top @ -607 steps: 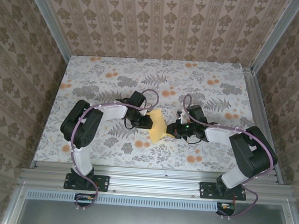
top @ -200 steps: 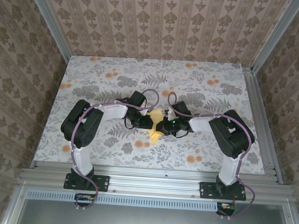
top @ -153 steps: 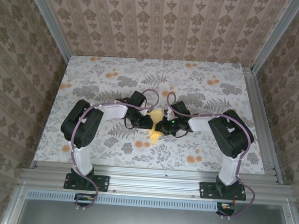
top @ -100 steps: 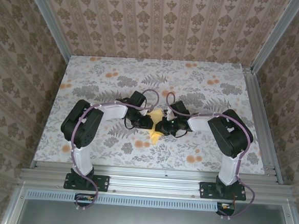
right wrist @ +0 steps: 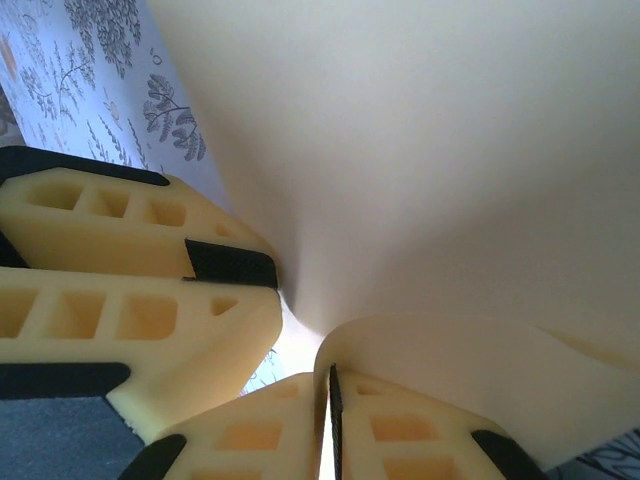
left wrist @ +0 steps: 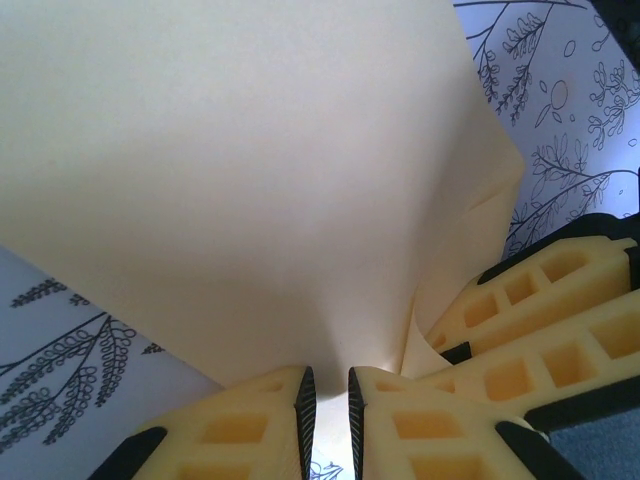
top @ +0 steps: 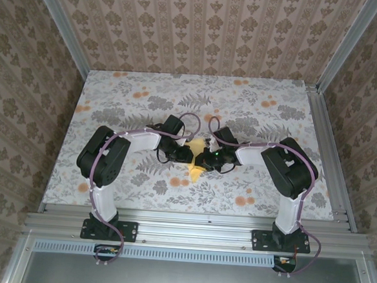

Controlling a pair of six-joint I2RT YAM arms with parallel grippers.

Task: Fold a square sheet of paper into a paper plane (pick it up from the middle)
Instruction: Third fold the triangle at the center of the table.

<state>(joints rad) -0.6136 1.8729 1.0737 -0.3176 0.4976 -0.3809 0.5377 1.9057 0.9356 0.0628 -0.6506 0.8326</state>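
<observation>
The thin mustard-yellow sheet of paper (top: 195, 171) sat near the middle of the table, bent rather than flat, with a pointed end sticking out toward the near edge and a smaller bit (top: 195, 144) showing on the far side between the two wrists. In the left wrist view the sheet of paper (left wrist: 250, 180) rose as a broad pale curved surface narrowing down into the fingers, with a looser flap curling off at its right. In the right wrist view the sheet of paper (right wrist: 420, 140) spread overhead, and a curled edge of it dropped into the fingers below.

The left gripper (top: 186, 155) had its pale foam fingers (left wrist: 250, 425) pressed close with only a thin slit between them, at the paper's lower edge (left wrist: 327, 400). The right gripper (top: 204, 161) had its fingers (right wrist: 420, 430) nearly closed on the curled edge (right wrist: 327, 425). The two grippers met almost nose to nose; each wrist camera caught the other's foam fingers (left wrist: 540, 320) (right wrist: 110, 260) just beside its own.

Beneath lay the grey floral-printed table top (top: 255, 107), dotted with small orange flower prints (top: 175, 181), boxed in by damask-patterned walls (top: 203, 26).
</observation>
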